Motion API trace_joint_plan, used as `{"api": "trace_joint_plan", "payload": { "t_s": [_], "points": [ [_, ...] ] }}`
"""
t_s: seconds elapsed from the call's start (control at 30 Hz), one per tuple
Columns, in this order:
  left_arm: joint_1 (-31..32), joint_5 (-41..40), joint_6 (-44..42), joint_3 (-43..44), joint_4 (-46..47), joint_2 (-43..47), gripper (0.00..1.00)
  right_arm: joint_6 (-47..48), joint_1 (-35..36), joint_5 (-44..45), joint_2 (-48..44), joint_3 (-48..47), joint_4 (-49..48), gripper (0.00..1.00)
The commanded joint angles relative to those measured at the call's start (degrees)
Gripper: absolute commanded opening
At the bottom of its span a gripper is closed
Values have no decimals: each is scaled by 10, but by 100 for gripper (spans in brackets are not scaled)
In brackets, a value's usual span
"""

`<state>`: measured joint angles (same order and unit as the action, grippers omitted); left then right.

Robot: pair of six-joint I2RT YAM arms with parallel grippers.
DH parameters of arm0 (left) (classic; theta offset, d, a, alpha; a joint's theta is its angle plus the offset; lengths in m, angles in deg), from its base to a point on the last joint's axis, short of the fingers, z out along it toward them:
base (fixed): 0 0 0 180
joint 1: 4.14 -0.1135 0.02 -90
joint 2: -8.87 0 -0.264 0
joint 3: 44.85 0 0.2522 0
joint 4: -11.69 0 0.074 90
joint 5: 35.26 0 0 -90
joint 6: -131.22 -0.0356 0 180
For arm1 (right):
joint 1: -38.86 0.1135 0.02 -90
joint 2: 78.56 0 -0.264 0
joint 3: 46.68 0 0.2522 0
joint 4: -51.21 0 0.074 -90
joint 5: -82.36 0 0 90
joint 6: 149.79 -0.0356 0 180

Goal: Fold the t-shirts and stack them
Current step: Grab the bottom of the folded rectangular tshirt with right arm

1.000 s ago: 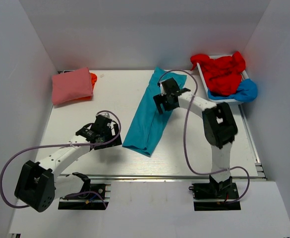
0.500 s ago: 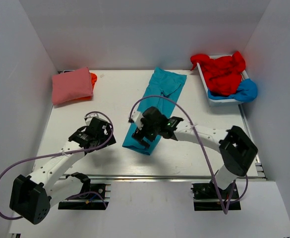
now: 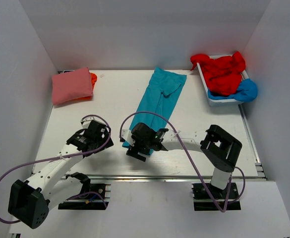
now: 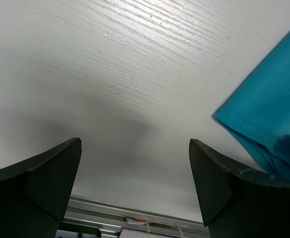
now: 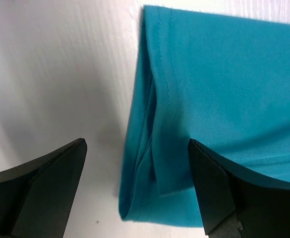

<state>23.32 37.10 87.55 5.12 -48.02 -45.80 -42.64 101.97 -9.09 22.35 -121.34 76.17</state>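
Note:
The teal t-shirt (image 3: 157,101) lies folded lengthwise as a long strip, running from the far middle of the table toward the near edge. My right gripper (image 3: 139,148) is open and hangs over the strip's near end. In the right wrist view the layered hem (image 5: 157,148) lies between the spread fingers of my right gripper (image 5: 137,191), held by neither. My left gripper (image 3: 99,135) is open and empty over bare table, just left of the shirt's near corner (image 4: 263,119). In its own view my left gripper (image 4: 135,191) has nothing between its fingers.
A folded pink shirt (image 3: 71,85) lies on an orange one (image 3: 92,78) at the far left. A white tray (image 3: 219,100) at the far right holds a crumpled red shirt (image 3: 224,69) and a bright blue one (image 3: 247,90). A metal rail (image 4: 115,218) edges the near side.
My right gripper has swung from the teal shirt's far end down to its near end. My left gripper has drawn a little toward the near edge.

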Motion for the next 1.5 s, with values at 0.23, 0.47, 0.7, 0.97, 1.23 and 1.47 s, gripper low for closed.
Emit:
{"api": "trace_joint_plan", "payload": {
  "t_s": [0.23,0.47,0.7,0.97,1.23,1.47],
  "points": [
    [-2,-13,11,-1,-3,-6,100,-19,-4,78,50,17,-36,65],
    [-2,-13,11,-1,-8,4,100,-39,-2,57,29,32,-34,9],
    [-2,-19,11,4,-13,4,100,-37,16,-122,-39,18,21,0],
    [-2,-19,11,11,-13,4,100,-62,16,-222,-75,-14,74,0],
    [-2,-7,6,17,-12,-12,100,-88,-20,-145,-74,-32,82,0],
    [-2,-2,6,22,3,-39,100,-106,-89,-145,-59,-51,73,0]
  ]
}}
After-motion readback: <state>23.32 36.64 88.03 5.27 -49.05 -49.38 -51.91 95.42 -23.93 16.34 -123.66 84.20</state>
